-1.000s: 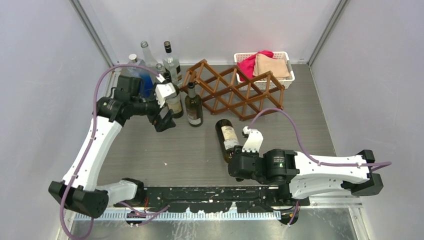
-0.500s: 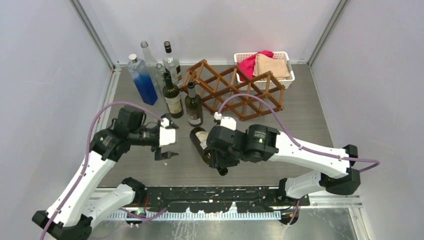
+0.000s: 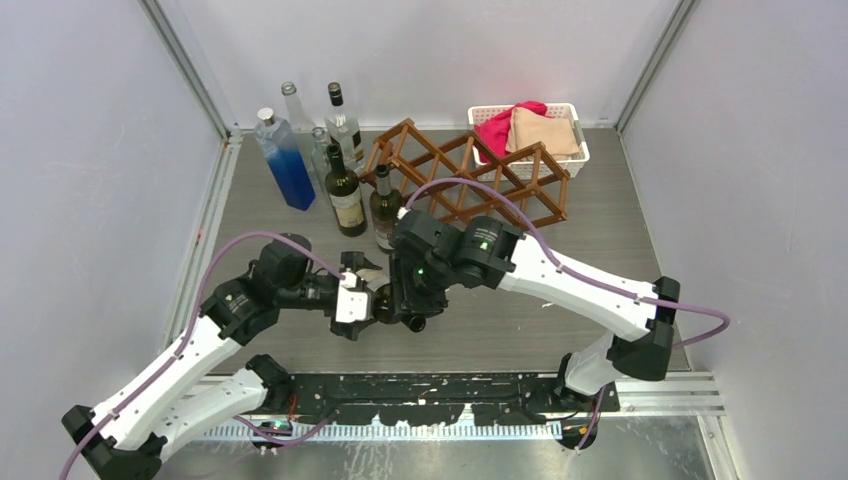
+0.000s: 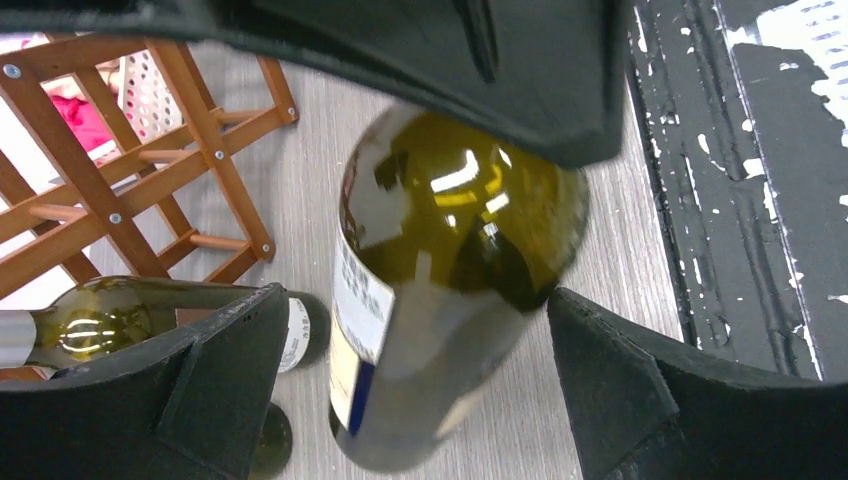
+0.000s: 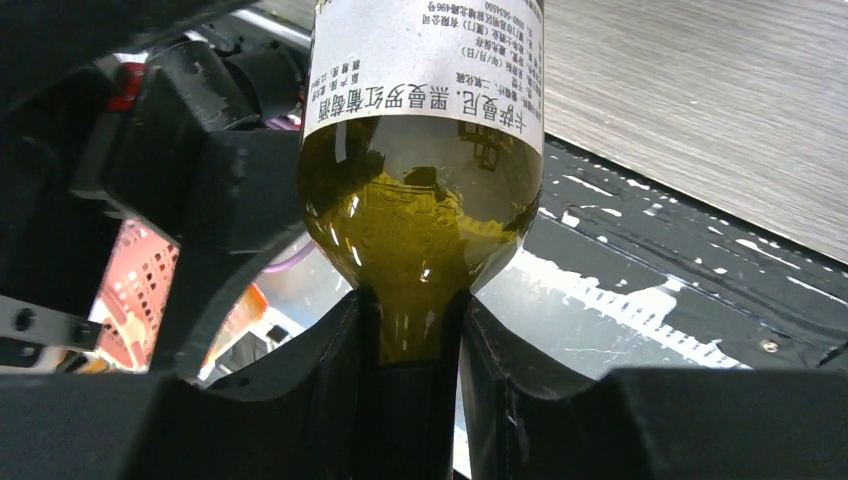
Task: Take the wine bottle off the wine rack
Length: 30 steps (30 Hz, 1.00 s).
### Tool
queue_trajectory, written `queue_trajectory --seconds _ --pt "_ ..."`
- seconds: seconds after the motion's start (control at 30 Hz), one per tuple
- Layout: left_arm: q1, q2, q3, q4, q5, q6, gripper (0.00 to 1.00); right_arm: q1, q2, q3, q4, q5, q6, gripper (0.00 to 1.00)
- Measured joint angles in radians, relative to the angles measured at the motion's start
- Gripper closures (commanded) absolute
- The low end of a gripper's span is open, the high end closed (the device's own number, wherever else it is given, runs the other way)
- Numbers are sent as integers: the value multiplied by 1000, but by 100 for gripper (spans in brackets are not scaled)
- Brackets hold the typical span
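Nearest you, the right gripper [image 5: 410, 345] is clamped tight on the neck of the wine bottle [image 5: 425, 190], holding it over the front of the table [image 3: 610, 250], well apart from the wine rack [image 3: 470, 185]. Gripping the neck leaves the body free; your left gripper [image 4: 410, 390] stands spread on either side of that body, not closed on the glass, which looks like readiness for a handover. The bottle's white label carries small Chinese print, too fine to read reliably; farther back, two upright bottles [image 3: 346, 195] stand just beside the rack, their labels illegible.
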Motion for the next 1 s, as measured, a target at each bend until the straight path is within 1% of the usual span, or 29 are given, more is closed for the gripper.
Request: queue_trajectory --seconds 0.2,0.27,0.33,0.43,0.47,0.5,0.53,0.57,0.6,0.63,0.67,0.7,0.73,0.8,0.83,0.87,0.93,1.0 --pt "-42 31 -21 33 -45 -25 1 -12 61 42 13 -54 -14 99" --pt "-49 31 -35 51 -55 -36 4 -19 66 42 32 -75 -13 99" --pt "-53 22 -65 79 -64 -48 4 -26 70 42 60 -99 -10 99" --pt "-53 8 -104 106 -70 -52 1 -31 79 42 97 -132 -6 99" --pt "-53 2 -112 111 -70 -53 3 -32 82 42 100 -138 -6 99" --pt "-53 -4 -118 118 -71 -54 8 -34 85 42 100 -146 -5 99" --pt "-53 -10 -126 125 -71 -55 19 -35 90 42 100 -154 -5 99" --pt "-53 -14 -131 132 -72 -55 43 -37 94 42 100 -159 -5 99" --pt "-53 -17 -137 140 -73 -57 60 -39 96 42 100 -163 -5 99" --pt "-53 -21 -144 145 -70 -24 77 -40 97 42 100 -164 -6 88" --pt "-55 -27 -152 157 -82 -23 89 -46 97 42 92 -175 -6 74" --pt "-60 -31 -159 168 -90 -35 98 -49 98 42 90 -178 -5 59" --pt "-60 -34 -164 179 -94 -36 100 -52 98 42 92 -171 -5 49" --pt "-61 -47 -185 211 -108 -47 100 -59 97 37 97 -170 -5 28" --pt "-61 -57 -199 227 -110 -55 100 -66 93 31 99 -163 -15 22" --pt "-61 -67 -213 240 -119 -71 100 -74 86 20 109 -162 -4 17" --pt "-60 -77 -241 264 -161 -103 100 -101 67 -1 160 -161 10 11" --pt "-60 -72 -259 289 -186 -138 100 -118 43 -16 184 -143 8 9"
